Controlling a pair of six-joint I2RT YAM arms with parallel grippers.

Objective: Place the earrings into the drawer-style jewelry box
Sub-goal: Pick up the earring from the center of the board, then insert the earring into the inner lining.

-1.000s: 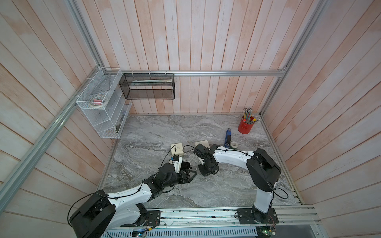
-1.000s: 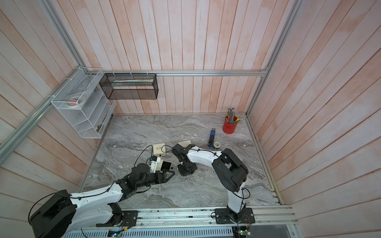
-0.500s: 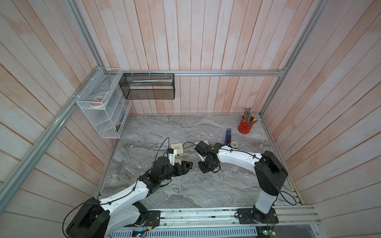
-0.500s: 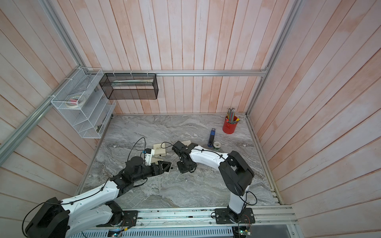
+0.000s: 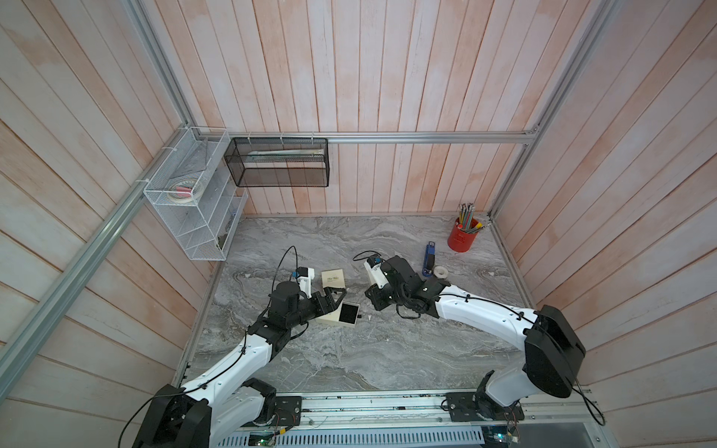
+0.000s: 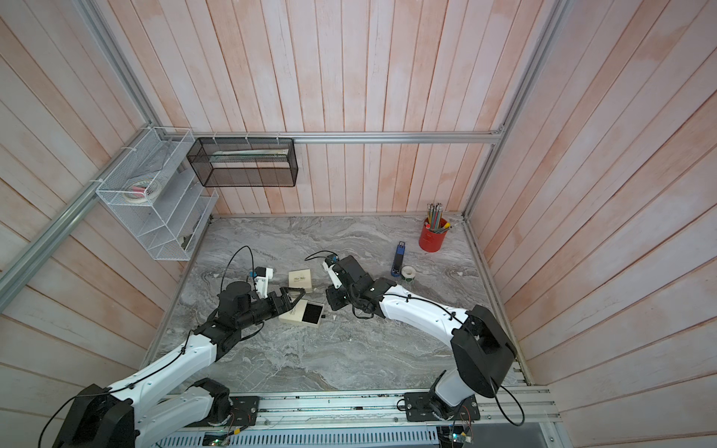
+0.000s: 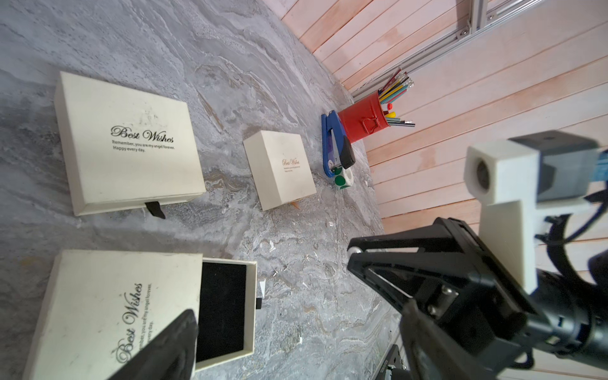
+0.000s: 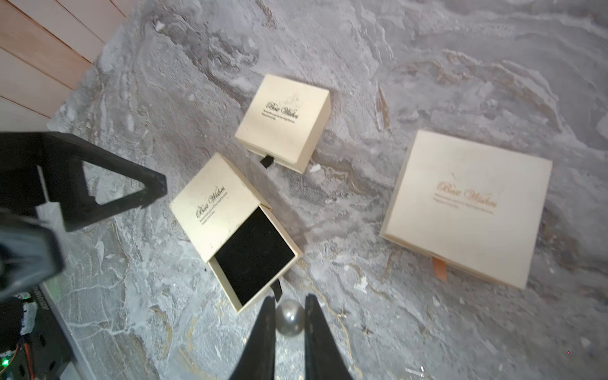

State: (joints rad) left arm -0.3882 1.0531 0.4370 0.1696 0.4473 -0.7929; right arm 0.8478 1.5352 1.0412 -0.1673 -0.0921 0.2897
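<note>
A grey pearl earring (image 8: 289,318) sits pinched between the fingertips of my right gripper (image 8: 289,302), which is shut on it just off the open end of the drawer. The drawer-style jewelry box (image 5: 336,315) is a cream "Best Wishes" sleeve (image 8: 214,205) with its black-lined drawer (image 8: 253,255) pulled out and nothing showing inside. In both top views my right gripper (image 5: 375,304) hangs to the right of the box. My left gripper (image 5: 336,295) stands open over the box's far left side, and one finger (image 7: 164,348) lies across the sleeve (image 7: 108,302).
A closed small cream box (image 5: 333,278) lies behind the open one, and a larger closed box (image 8: 467,207) sits beside them. A blue stapler (image 5: 428,259), a sticker roll (image 5: 440,271) and a red pencil cup (image 5: 462,236) stand at the far right. A wire shelf (image 5: 194,209) hangs on the left wall.
Both grippers have drawn back a little toward the far side. The open box, covered by them before, now shows. My right gripper stays shut.
</note>
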